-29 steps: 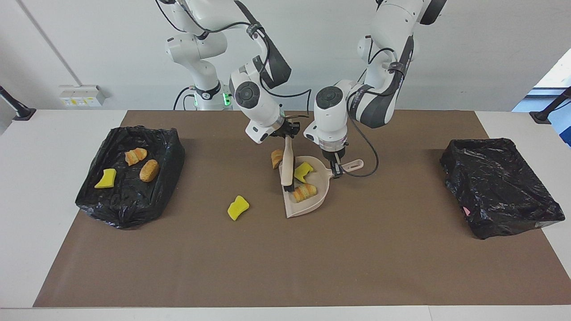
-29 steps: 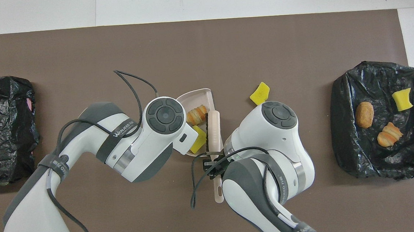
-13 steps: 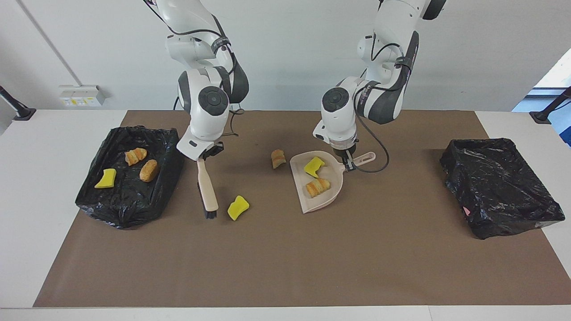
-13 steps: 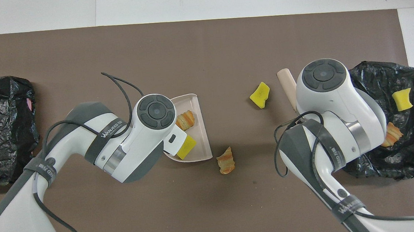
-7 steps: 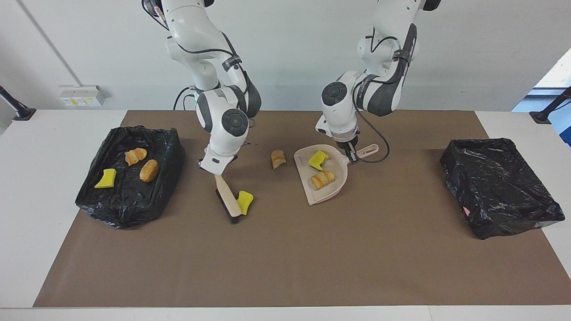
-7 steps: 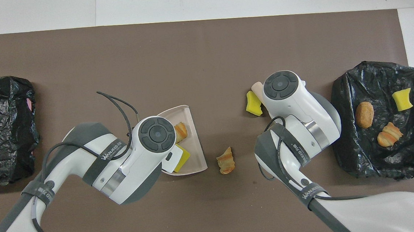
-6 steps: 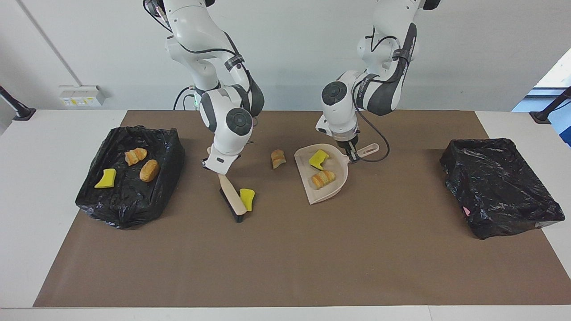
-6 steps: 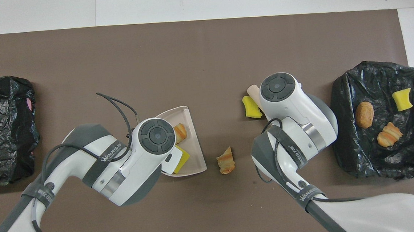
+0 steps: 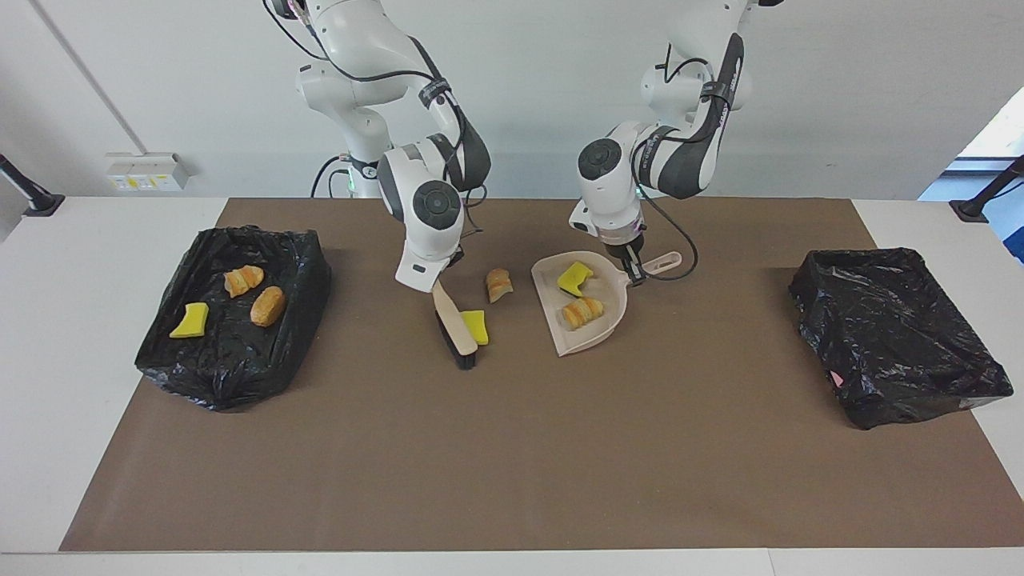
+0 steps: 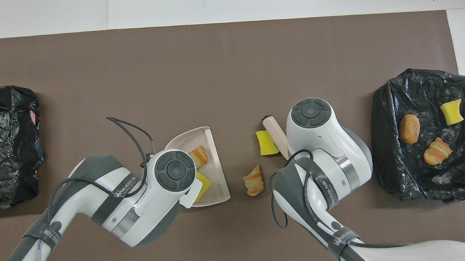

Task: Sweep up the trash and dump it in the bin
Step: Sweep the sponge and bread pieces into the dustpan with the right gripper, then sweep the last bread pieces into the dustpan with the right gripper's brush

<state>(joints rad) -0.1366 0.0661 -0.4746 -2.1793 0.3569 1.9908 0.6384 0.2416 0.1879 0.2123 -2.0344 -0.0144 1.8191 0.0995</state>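
Note:
My right gripper (image 9: 436, 282) is shut on the handle of a beige brush (image 9: 453, 320), whose black bristles rest on the mat. A yellow sponge lump of trash (image 9: 475, 326) lies against the brush head. A striped bread lump (image 9: 499, 284) lies on the mat between brush and dustpan. My left gripper (image 9: 632, 270) is shut on the handle of the beige dustpan (image 9: 590, 336), which holds a yellow lump (image 9: 574, 278) and a bread lump (image 9: 582, 312). The black-lined bin (image 9: 240, 376) at the right arm's end holds three lumps. From overhead both wrists hide their grippers.
A second black-lined bin (image 9: 892, 344) stands at the left arm's end of the table, its inside hidden by the crumpled bag. A brown mat (image 9: 512, 464) covers the table, with open room on the part farther from the robots.
The right arm has swept the brush and the yellow sponge lump across the mat toward the dustpan and nearer to the robots. The left arm has drawn the dustpan slightly nearer to the robots.

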